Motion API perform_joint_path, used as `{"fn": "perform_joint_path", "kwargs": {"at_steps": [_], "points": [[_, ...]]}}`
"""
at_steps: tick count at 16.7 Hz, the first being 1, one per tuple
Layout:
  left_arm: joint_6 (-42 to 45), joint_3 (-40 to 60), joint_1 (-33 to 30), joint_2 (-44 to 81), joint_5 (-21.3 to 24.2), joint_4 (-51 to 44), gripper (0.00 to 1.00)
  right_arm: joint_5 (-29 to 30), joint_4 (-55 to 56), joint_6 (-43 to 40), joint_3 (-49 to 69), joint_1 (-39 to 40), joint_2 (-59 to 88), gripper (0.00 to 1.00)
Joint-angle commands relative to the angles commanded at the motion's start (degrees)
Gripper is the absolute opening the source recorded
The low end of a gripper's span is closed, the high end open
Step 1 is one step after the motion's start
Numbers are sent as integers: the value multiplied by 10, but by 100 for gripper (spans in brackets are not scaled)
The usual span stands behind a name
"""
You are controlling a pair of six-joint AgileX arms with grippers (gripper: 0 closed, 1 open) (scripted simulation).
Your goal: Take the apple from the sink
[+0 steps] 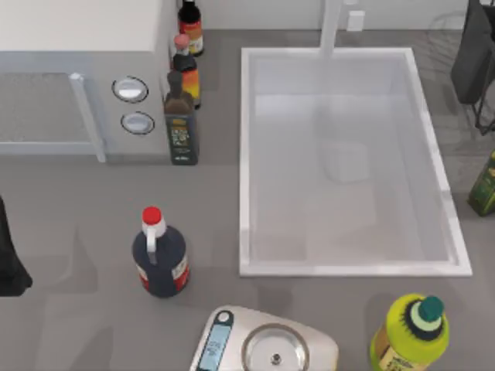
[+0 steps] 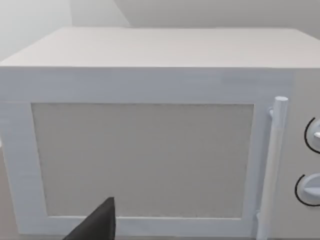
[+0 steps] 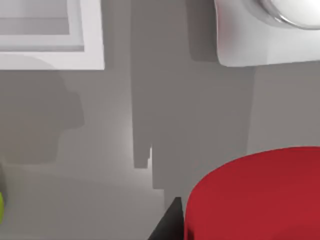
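Showing its bare pale grey floor in the top view, the sink [image 1: 246,154] has a white faucet post [image 1: 331,27] at its far rim.

Apple [image 3: 255,195] is out of the basin. In the right wrist view it hangs close under the camera, raised off the grey bench [image 3: 165,100] and just off a corner of the sink's rim [image 3: 90,45]. The right tool [image 3: 175,227] is pinching the apple; one dark finger [image 3: 167,225] lies against its side, the other is hidden behind the fruit.

A kitchen scale [image 1: 267,346] with a round steel pan sits just in front of the sink. The dark red-capped bottle [image 1: 160,259] stands off the sink's near left corner, and a yellow-green bottle [image 1: 410,332] stands off its near right corner. Left of the sink, three sauce bottles [image 1: 182,116] stand in a row beside a white microwave [image 1: 77,62].

Left arm [image 1: 9,255] is parked well left of the sink, facing the microwave; I cannot tell how its tool stands.
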Motion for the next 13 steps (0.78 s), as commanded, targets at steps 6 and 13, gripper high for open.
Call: {"fn": "perform_joint_path", "kwargs": {"at_steps": [6, 13], "points": [[0, 0, 0, 0, 0, 0, 100, 0, 1, -6, -8, -6, -5, 0], [0, 0, 0, 0, 0, 0, 100, 24, 108, 14, -112, -46, 7, 0]]}}
